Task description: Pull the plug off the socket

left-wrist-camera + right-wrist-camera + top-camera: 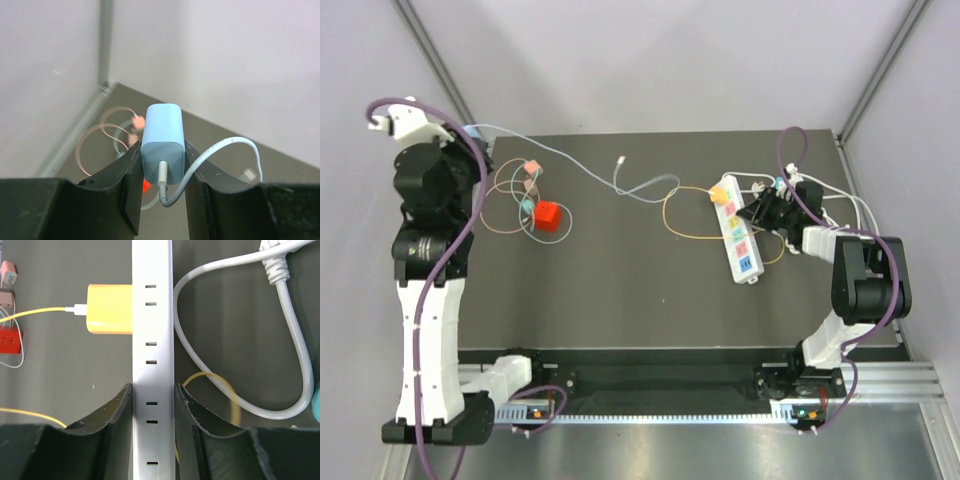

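Blue plug is out of the power strip. The left claw grips it by its sides and holds it up in the air, at the far left corner of the table. A thin white wire hangs from the plug.

The right claw is clenched around the power strip and pins it down on the right side of the table.

So the pulling looks done for the blue plug. A yellow plug sits in the strip, so that one may be left to pull, if it counts.

I can read no words or brand names. The strip has little coloured stickers, but they are too small to read.
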You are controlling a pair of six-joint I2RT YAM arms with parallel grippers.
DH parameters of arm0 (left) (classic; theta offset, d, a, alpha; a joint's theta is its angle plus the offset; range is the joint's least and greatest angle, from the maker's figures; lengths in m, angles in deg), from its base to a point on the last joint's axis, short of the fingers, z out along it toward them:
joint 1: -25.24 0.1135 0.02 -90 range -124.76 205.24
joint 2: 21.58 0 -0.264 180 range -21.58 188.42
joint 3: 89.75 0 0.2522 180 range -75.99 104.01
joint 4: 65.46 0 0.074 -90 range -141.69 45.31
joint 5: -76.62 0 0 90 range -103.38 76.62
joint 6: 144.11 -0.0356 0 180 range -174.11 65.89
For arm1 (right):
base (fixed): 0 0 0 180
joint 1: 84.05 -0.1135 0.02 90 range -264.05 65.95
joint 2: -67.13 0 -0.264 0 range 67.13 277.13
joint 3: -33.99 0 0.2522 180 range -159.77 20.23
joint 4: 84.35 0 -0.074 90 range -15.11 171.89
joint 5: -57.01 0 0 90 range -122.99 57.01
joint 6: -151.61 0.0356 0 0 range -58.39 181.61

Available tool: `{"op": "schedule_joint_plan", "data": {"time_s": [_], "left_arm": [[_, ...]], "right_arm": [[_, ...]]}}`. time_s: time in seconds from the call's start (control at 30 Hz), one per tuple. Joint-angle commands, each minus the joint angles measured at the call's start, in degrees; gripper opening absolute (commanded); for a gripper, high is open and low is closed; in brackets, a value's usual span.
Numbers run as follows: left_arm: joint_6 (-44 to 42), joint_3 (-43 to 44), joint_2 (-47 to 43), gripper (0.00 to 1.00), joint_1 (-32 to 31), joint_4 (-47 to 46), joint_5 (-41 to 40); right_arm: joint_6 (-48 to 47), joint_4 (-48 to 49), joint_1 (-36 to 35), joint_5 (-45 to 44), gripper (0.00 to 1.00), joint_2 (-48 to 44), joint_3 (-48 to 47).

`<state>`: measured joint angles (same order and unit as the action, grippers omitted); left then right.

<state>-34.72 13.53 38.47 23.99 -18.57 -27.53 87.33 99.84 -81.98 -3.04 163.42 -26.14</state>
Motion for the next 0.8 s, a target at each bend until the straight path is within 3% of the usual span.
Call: {"op": "schedule_joint_plan", "data": {"time_s": [0.0,0.13,0.3,0.57,0.77], "left_arm": [[-5.4,4.3,-2.6,0.0,0.4,-1.9,-12.8],[-7.2,8.7,-3.6,0.0,-0.1,-1.6,-24.2],[-8.8,9.9,-5.1,0.0,-1.0,-3.6,-31.6],[-12.8,8.4,-5.9,0.0,-3.2,-6.7,-36.1],[-20.5,6.2,-7.0,0.0,-6.3,-12.2,-41.3]], "right_arm": [[-0.1,3.1,0.9,-0.2,0.0,-0.4,-1.0],[-0.1,3.2,0.9,-0.2,0.0,-0.1,-1.0],[0.0,3.1,0.9,-0.2,0.0,-0.2,-0.9],[0.0,3.1,0.9,-0.1,0.0,-0.1,-0.9],[0.0,3.1,0.9,-0.1,0.0,-0.1,-1.0]]}}
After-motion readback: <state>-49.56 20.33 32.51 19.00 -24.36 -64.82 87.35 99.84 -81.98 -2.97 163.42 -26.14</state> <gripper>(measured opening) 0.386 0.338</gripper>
